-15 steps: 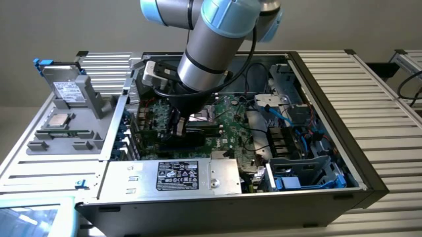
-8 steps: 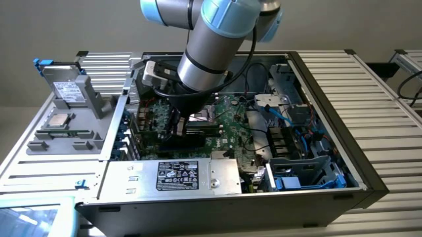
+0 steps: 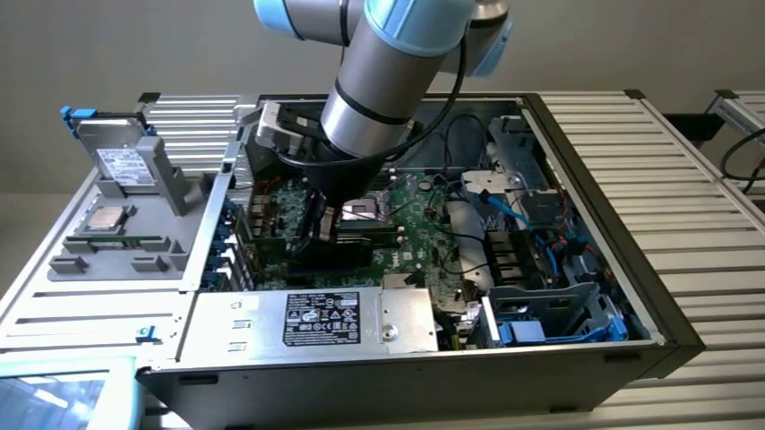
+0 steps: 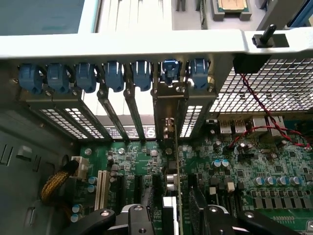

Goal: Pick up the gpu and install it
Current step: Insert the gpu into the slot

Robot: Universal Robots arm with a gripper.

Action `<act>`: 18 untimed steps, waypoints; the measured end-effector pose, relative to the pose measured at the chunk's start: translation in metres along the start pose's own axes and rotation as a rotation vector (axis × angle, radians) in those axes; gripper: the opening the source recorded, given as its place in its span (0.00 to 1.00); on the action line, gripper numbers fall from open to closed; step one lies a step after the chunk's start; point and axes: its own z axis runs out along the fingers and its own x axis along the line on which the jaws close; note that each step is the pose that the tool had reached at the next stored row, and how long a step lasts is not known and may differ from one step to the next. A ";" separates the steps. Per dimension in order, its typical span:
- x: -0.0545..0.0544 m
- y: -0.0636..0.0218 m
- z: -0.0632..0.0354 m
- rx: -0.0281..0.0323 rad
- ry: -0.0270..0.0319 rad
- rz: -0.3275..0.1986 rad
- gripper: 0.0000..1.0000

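Observation:
The gpu [image 4: 172,182] stands on edge in an expansion slot of the green motherboard [image 4: 274,171]. Its metal bracket [image 4: 169,105] sits against the rear slot panel under a blue clip [image 4: 169,72]. My gripper [image 4: 173,223] is open, with one black finger [image 4: 133,219] on each side of the card's top edge and a gap showing on both sides. In the exterior view the arm reaches down into the open computer case, and the gripper [image 3: 318,235] hangs low over the board near the exterior view's left wall. There the card is mostly hidden beneath it.
A row of blue slot clips [image 4: 88,76] and empty slot covers lines the rear panel. Red wires [image 4: 254,105] run over the board. The power supply [image 3: 321,320], drive cage [image 3: 556,313] and cables [image 3: 460,233] crowd the case. A grey tray [image 3: 114,242] with parts lies outside it.

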 end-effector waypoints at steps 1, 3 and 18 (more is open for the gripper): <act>0.000 0.0000 0.0000 0.0000 0.0001 0.000 0.43; 0.000 0.0000 0.0000 0.0000 0.0001 0.000 0.43; -0.011 0.0022 -0.0069 -0.0001 0.0011 0.000 0.43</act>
